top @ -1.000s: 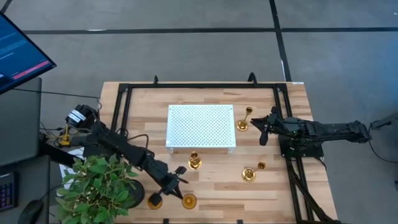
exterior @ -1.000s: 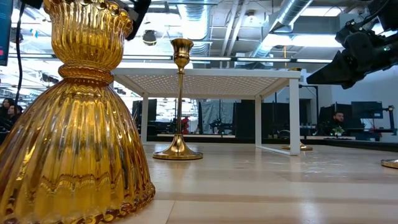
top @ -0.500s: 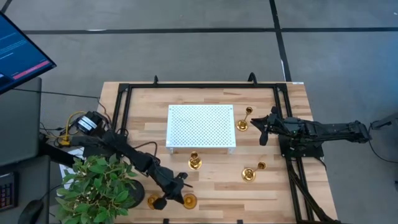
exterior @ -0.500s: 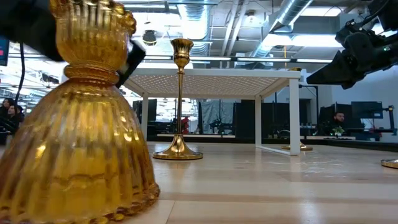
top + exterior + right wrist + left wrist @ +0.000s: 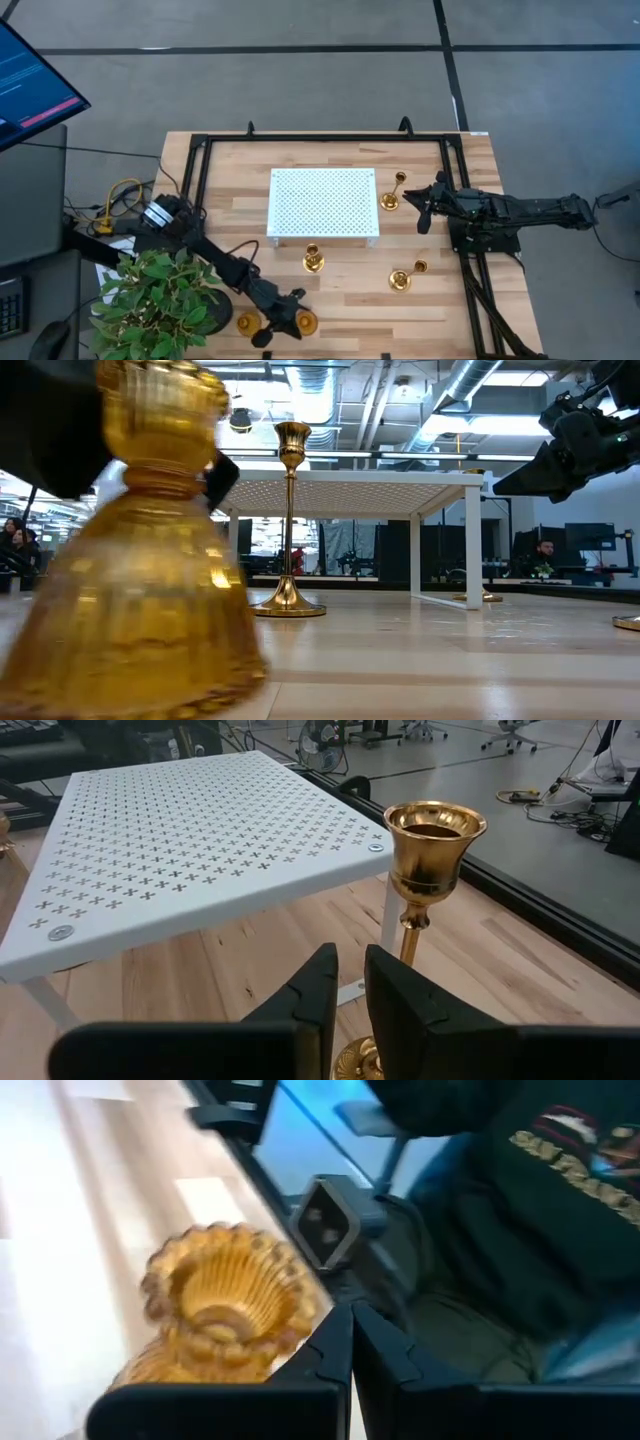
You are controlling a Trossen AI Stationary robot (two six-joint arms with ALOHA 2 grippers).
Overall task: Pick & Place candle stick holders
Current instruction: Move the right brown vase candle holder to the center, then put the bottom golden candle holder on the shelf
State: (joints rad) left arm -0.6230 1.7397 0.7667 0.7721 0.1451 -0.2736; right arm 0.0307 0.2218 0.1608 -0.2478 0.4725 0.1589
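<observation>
High view, landmark: the white perforated tray is being taken as the reference, raised on legs mid-worktop.
High view, left claw: it is being held low at the worktop's near edge, well in front of the tray, with its arm stretched out diagonally past the plant; it is lying between two squat holders, the ribbed amber holder and a second squat holder.
High view, right claw: it is being kept just right of the tray, its arm reaching in level from the right, pointed at the tall holder beside the tray's right edge.
High view, other holders: one is standing just in front of the tray, another farther right.
Low view: the ribbed amber holder is appearing blurred and leaning, probably because it is being nudged.
Left wrist view: the left claw's fingers are being pressed together, empty, alongside the holder's fluted rim.
Right wrist view: the right claw's fingers are being held nearly together, gripping nothing, short of the tall holder.
</observation>
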